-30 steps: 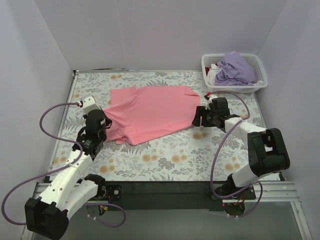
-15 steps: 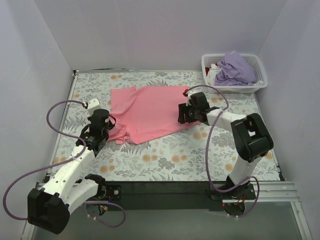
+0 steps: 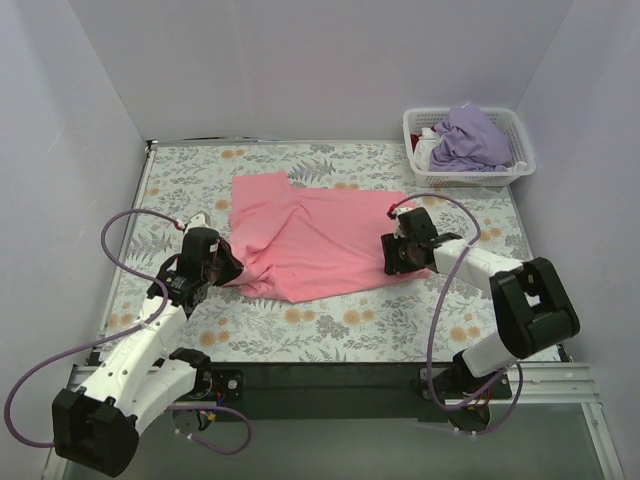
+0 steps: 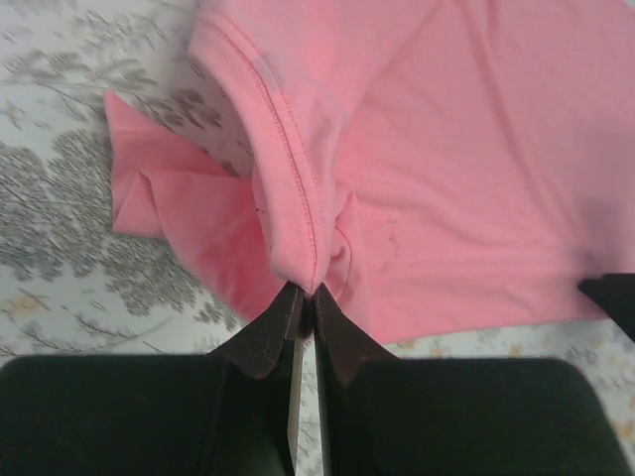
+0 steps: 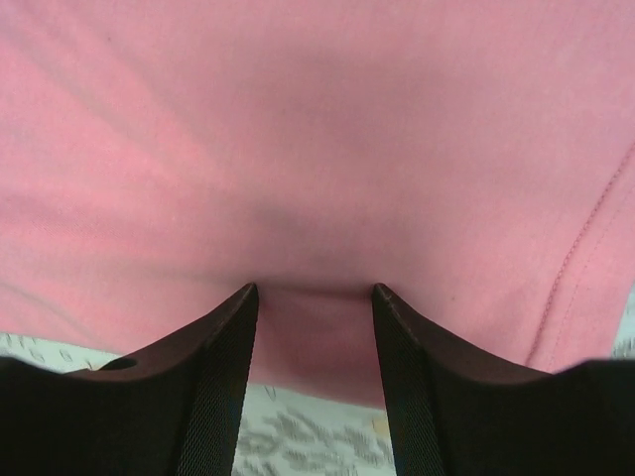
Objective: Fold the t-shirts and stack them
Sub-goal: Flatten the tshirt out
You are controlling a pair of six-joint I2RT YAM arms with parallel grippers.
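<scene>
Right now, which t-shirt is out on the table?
The salmon pink t-shirt, spread on the floral tablecloth; the lavender t-shirt lies bunched in the white basket.

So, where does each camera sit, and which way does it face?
Top external: above and behind the arm bases, facing down onto the floral grey and orange tablecloth, salmon pink cloth t-shirt, and white plastic lattice basket holding a lavender purple cloth t-shirt; left arm and right arm show.
Left wrist: on the left arm, looking along the left gripper, shut on the pink shirt's hem.
Right wrist: on the right arm, looking along the right gripper, open astride the pink shirt's edge.
Shared: all three show the pink t-shirt.
</scene>
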